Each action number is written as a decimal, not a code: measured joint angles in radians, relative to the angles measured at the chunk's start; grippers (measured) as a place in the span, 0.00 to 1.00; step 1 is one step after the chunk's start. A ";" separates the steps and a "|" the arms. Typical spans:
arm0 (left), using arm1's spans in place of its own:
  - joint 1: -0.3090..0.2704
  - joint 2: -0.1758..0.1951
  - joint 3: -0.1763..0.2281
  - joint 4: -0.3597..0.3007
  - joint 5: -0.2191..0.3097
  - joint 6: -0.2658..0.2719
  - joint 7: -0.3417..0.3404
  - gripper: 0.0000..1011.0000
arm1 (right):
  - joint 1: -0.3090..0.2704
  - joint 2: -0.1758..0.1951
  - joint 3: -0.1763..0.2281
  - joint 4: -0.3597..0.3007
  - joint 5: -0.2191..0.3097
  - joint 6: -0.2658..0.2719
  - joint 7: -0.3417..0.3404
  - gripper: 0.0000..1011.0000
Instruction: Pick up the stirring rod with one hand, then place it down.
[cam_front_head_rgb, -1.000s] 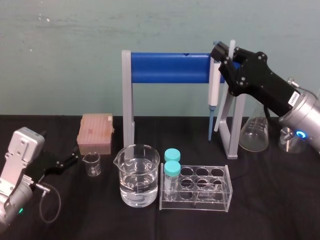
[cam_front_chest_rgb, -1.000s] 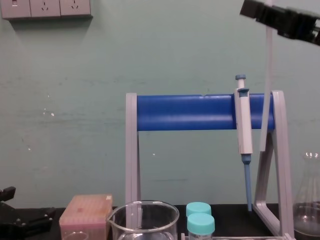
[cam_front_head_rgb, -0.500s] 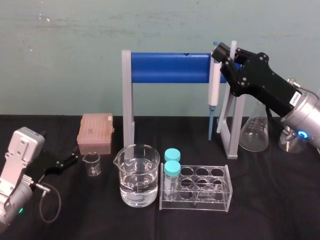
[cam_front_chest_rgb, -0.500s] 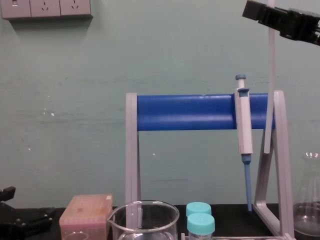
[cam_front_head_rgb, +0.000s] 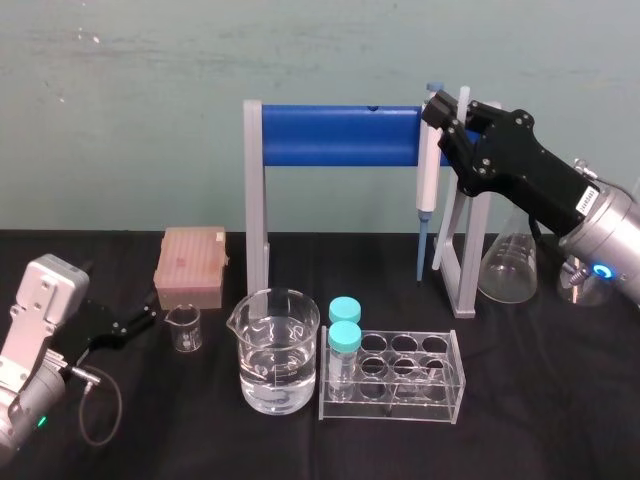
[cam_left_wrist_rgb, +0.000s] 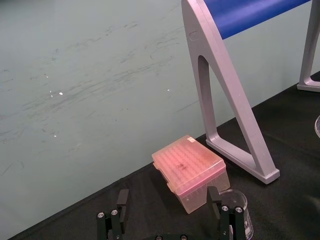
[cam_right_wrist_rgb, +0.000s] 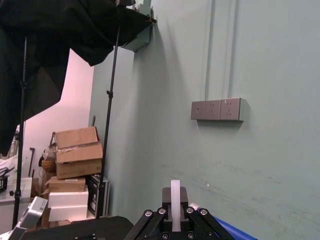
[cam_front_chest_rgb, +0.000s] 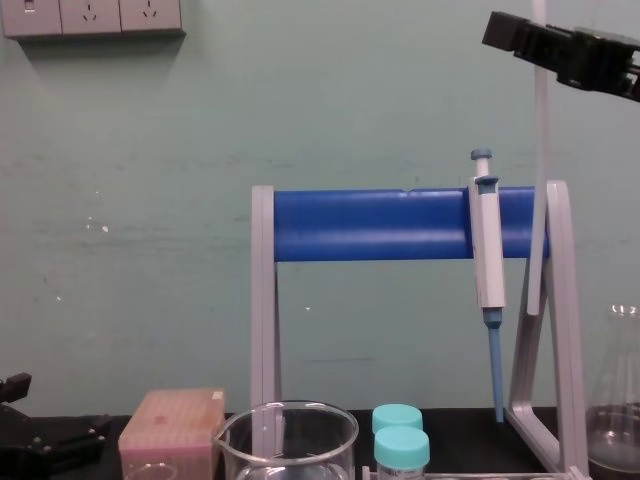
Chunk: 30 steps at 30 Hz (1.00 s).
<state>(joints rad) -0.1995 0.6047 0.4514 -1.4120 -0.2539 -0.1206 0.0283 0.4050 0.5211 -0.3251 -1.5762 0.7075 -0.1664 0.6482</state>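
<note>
The right gripper (cam_front_head_rgb: 455, 112), clamped on the stirring rod (cam_front_chest_rgb: 541, 140), sits slightly lower than before (rod nearly upright by the stand (cam_front_head_rgb: 340, 135)): set-down seems underway. Left gripper (cam_front_head_rgb: 130, 325) idles, spread.

Left claw (cam_left_wrist_rgb: 167, 200) spread, pink box (cam_left_wrist_rgb: 190, 172) ahead, maybe beaker (cam_left_wrist_rgb: 238, 197)

Black table (cam_front_head_rgb: 560, 400), blue stand (cam_front_head_rgb: 258, 200), pink tip box (cam_front_head_rgb: 190, 265), small beaker (cam_front_head_rgb: 184, 328), large beaker (cam_front_head_rgb: 274, 350), tube rack (cam_front_head_rgb: 400, 375), flask (cam_front_head_rgb: 508, 268)

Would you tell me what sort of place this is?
Probably a lab bench: a pipette hangs on a blue stand, a glass beaker and a test-tube rack sit in front, and the right gripper holds a stirring rod.
</note>
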 joint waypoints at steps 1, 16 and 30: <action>0.000 0.000 0.000 0.000 0.000 0.000 0.000 0.99 | 0.000 0.000 0.000 0.001 0.000 0.000 0.000 0.06; 0.000 0.000 0.000 0.000 0.000 0.000 0.000 0.99 | 0.002 -0.003 -0.003 0.008 0.002 0.000 0.002 0.06; 0.000 0.000 0.000 0.000 0.000 0.000 0.000 0.99 | 0.001 0.000 -0.004 0.008 0.004 0.005 0.002 0.06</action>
<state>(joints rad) -0.1996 0.6047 0.4514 -1.4119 -0.2539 -0.1206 0.0283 0.4056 0.5208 -0.3293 -1.5678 0.7119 -0.1616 0.6501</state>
